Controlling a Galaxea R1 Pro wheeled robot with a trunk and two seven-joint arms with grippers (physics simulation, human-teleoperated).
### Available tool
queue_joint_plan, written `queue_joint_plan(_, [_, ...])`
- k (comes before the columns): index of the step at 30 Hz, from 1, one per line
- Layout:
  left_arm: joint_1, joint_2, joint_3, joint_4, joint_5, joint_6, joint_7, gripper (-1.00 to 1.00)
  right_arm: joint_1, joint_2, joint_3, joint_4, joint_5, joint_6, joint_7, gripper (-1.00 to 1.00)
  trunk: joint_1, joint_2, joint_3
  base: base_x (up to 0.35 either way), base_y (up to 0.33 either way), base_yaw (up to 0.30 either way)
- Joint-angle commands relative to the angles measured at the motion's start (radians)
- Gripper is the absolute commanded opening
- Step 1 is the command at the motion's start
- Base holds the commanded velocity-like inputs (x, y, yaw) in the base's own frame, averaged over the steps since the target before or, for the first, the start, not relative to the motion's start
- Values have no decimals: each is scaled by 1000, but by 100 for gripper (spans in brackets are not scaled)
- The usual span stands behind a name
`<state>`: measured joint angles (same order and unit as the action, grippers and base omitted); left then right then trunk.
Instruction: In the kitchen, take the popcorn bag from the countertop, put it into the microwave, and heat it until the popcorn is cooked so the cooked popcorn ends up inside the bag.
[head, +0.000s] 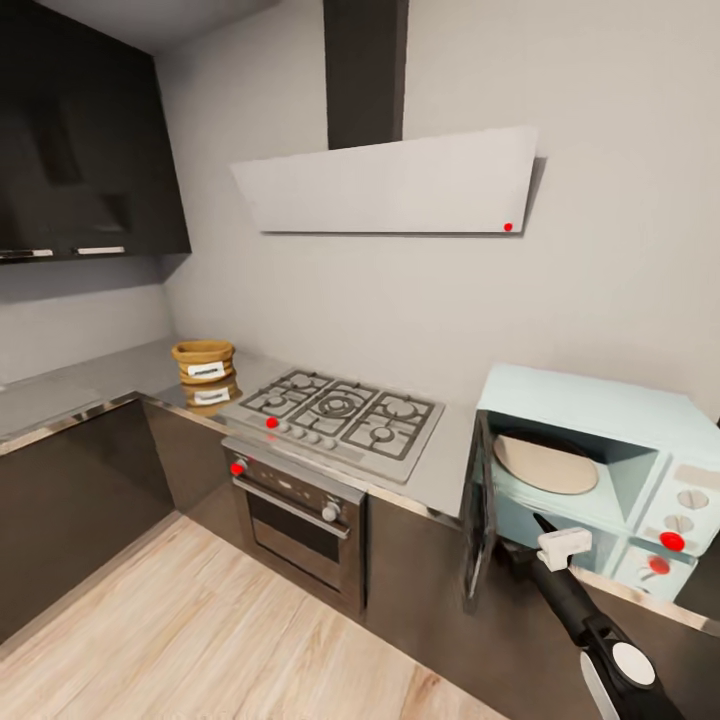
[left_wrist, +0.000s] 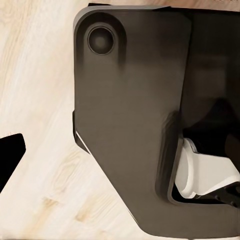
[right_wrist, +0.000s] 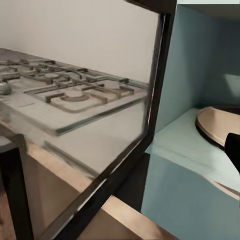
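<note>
Popcorn bag sits untouched at the counter's far left corner, beside the hob. The microwave at the counter's right end has its door open, so loading and heating remain. The right hand hovers at that opening; I cannot tell whether it is open or closed.

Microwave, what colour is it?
The microwave is pale mint-blue with a dark glass door, seen best in the head view.

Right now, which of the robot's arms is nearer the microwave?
Right. The right arm reaches up to the open microwave, its tip at the door opening. The left wrist view looks down at wooden floor, away from the microwave.
</note>
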<state>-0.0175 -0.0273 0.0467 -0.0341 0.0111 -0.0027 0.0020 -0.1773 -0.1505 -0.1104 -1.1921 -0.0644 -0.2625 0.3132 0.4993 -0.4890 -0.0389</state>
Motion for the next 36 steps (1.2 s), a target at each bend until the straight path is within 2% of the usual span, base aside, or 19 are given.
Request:
queue_joint_plan(1, [-1,0,4,0,1,0,0,100,-1,0,-2,0,-6,-1,9,100,0,-2,-2,0,0,258])
queue_joint_plan(13, [-1,0,5,0,1,0,0,100,-1,0,1,1,-6,0,10,100,0,-2,-2,0,0,249])
queue_joint_plan(24, [-1,0,5,0,1,0,1,100,-1,0,3,0,-6,-1,10,100,0,-2,-2,-5,-20,26])
queue_joint_plan(29, [-1,0,4,0,1,1,1,100,-1,0,2,1,-6,0,10,100,0,-2,-2,-210,-181,0])
queue_joint_plan(36, [-1,0,5,0,1,1,1,100,-1,0,1,2,-5,2,9,100,0,-2,-2,-335,-13,0])
